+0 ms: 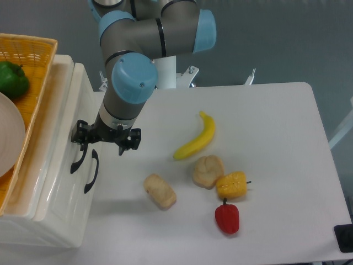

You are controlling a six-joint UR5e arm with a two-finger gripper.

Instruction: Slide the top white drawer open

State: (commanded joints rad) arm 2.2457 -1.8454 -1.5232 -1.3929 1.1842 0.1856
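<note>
Top white drawer [58, 138], glossy, black-handled, sits closed beside the spread-open tool [102, 144].

Banana [196, 142], breads [160, 191], peppers [227, 218] on table [276, 138].
</note>
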